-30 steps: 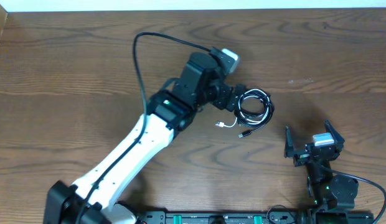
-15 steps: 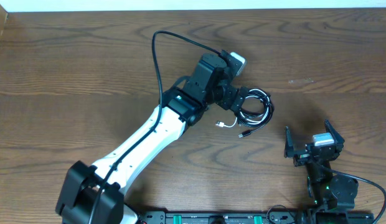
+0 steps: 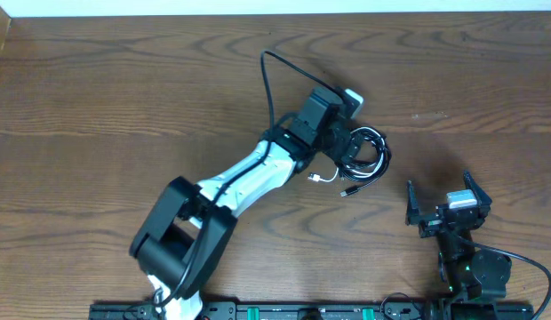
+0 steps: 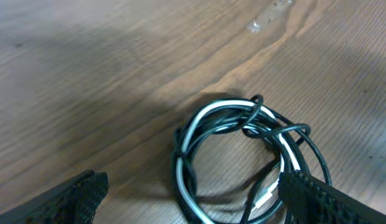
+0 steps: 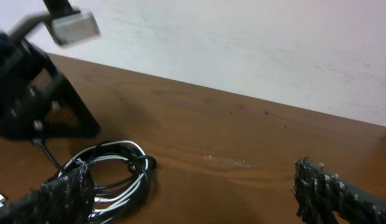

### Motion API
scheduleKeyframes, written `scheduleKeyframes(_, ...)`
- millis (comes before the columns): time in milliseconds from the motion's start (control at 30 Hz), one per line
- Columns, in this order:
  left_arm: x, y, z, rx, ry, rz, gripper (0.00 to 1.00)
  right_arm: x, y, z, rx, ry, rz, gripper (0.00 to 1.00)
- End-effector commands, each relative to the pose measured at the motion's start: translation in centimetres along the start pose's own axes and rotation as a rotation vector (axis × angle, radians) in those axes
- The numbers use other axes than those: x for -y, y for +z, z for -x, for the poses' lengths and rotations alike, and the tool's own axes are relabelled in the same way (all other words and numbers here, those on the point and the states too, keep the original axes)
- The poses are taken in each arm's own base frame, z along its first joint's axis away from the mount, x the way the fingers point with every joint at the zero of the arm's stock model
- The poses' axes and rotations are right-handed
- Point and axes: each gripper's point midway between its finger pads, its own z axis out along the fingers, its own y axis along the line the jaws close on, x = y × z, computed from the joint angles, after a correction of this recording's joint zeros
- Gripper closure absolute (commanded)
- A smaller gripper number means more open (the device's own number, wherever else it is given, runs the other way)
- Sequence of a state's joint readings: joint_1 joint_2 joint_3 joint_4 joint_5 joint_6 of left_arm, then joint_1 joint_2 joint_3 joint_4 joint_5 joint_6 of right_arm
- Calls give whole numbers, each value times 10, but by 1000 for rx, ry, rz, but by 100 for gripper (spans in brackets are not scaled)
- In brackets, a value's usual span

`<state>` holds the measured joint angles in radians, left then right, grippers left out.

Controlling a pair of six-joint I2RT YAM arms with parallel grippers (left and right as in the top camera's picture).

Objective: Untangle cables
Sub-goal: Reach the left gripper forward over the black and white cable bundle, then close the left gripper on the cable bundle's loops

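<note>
The cables [image 3: 364, 156] lie coiled in one tangled bundle of black and white cord on the wooden table, right of centre. A white plug end [image 3: 317, 178] and a black plug end [image 3: 347, 190] stick out to the lower left. My left gripper [image 3: 345, 148] is open and sits over the bundle's left edge; in the left wrist view the coil [image 4: 243, 155] lies between the spread fingers [image 4: 193, 199]. My right gripper [image 3: 446, 206] is open and empty near the front right, apart from the cables. The right wrist view shows the coil [image 5: 112, 174] far to its left.
The wooden table [image 3: 124, 107] runs to a white wall at the back. The left arm's own thick black wire [image 3: 271, 84] arcs above the arm. A black rail [image 3: 302, 311] lines the front edge.
My left arm has reached further right, bringing its open gripper from beside the bundle onto its left edge. The cables and right arm have not moved.
</note>
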<state>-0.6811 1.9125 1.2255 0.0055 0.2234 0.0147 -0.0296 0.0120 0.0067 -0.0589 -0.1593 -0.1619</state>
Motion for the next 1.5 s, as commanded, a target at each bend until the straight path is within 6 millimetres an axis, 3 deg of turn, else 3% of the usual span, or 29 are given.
scheduleKeyframes(0, 9, 22, -9, -15, 30, -20, 6, 1, 0, -1, -3, 1, -7, 1)
scheduleKeyframes(133, 9, 45, -24, -28, 37, -13, 14, 1, 0, -1, -3, 1, -7, 1)
scheduleKeyframes(367, -25, 59, -46, -73, 36, 160, 36, 1, 0, -1, -3, 1, -7, 1)
scheduleKeyframes(433, -32, 59, -51, -88, 36, 199, 53, 1, 0, -1, -3, 1, -7, 1)
scheduleKeyframes(500, -34, 58, -55, -104, 35, 214, 65, 1, 0, -1, -3, 1, -7, 1)
scheduleKeyframes(667, -36, 55, -74, -177, -3, 224, 87, 1, 0, -1, -3, 1, -7, 1)
scheduleKeyframes(733, -37, 53, -83, -212, -38, 230, 92, 1, 0, -1, -3, 1, -7, 1)
scheduleKeyframes(900, -45, 40, -105, -303, -185, 270, 92, 1, 0, -1, -3, 1, -7, 1)
scheduleKeyframes(1033, -58, 19, -112, -342, -358, 326, 92, 1, 0, -1, -3, 1, -7, 1)
scheduleKeyframes(1300, -90, -37, -127, -367, -908, 513, 92, 1, 0, -1, -3, 1, -7, 1)
scheduleKeyframes(1467, -98, -48, -138, -400, -1019, 548, 91, 1, 0, -1, -3, 1, -7, 1)
